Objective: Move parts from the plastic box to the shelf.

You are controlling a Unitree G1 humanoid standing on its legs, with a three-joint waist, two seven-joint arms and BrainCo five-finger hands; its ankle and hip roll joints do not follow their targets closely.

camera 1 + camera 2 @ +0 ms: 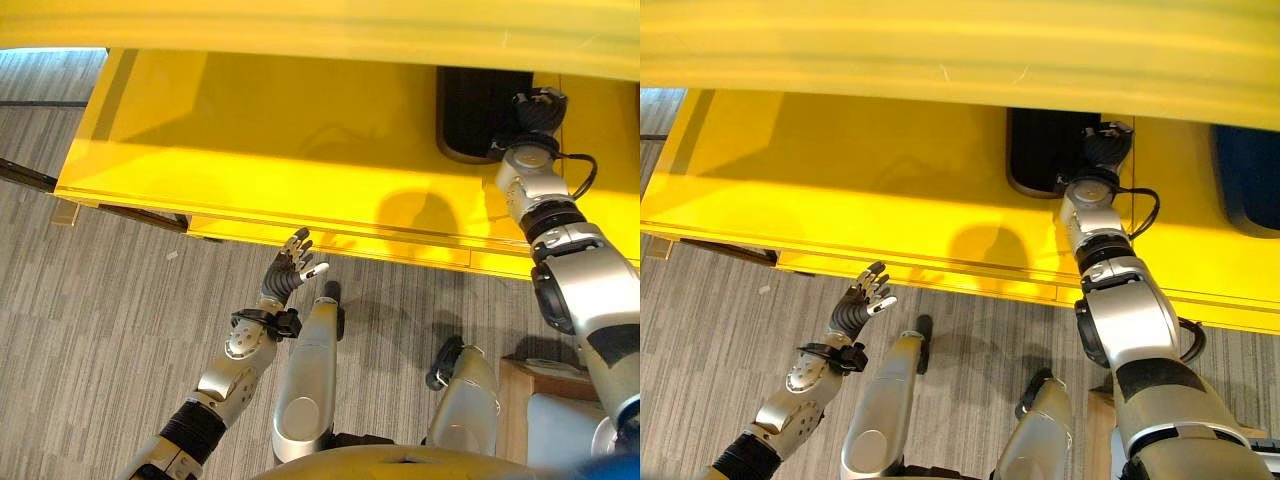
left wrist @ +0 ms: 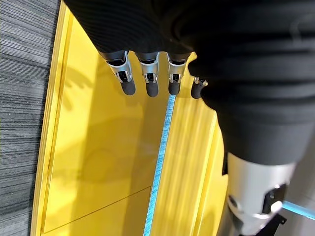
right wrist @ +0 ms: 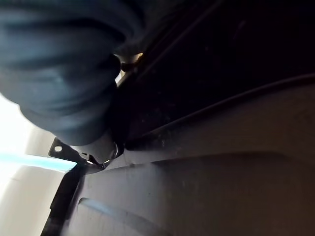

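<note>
Your right hand [image 1: 1102, 148] is reaching onto the yellow shelf [image 1: 870, 180] and resting on the black part [image 1: 1040, 150] lying there under the upper shelf [image 1: 960, 45]. Its fingers are hidden under the dark cover, so you cannot tell whether they are gripping the part or letting go.

That is where the risk is sitting — if you are pulling the arm back while the fingers are hooked on the part, you are dragging it toward the shelf's front edge [image 1: 940, 272] and off onto the floor [image 1: 720, 330]. Lifting is risky too, since the upper shelf is hanging close above the wrist.

A second dark object [image 1: 1248, 190] is lying to the right on the same shelf, so room that way is tight; to the left the shelf is bare.

Your left hand [image 1: 291, 268] is hovering open, fingers spread, holding nothing — below and just in front of the shelf edge.
</note>
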